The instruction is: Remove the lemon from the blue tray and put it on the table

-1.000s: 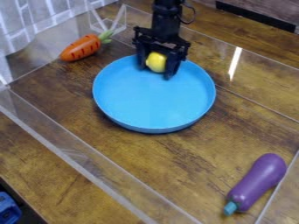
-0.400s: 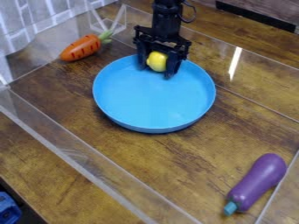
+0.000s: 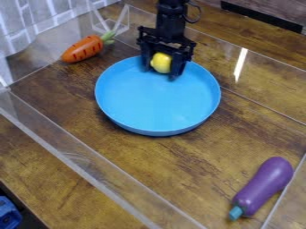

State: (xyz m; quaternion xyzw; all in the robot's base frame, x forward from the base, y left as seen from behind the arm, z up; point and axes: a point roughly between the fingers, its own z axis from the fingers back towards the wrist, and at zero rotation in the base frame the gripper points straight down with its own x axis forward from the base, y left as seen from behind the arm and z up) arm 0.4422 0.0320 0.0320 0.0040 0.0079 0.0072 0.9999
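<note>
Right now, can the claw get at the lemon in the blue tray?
Yes, apparently: the claw is already shut on the lemon at the blue tray's far rim, nothing in between.

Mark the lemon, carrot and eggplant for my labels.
lemon [image 3: 159, 62]: camera view, yellow front face between the pincer fingers.
carrot [image 3: 82, 48]: camera view, middle of the orange body.
eggplant [image 3: 263, 186]: camera view, middle of the purple body.

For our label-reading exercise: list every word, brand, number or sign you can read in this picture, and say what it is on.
None: no readable text shows on the tray, lemon, carrot, eggplant, gripper or table.
</note>
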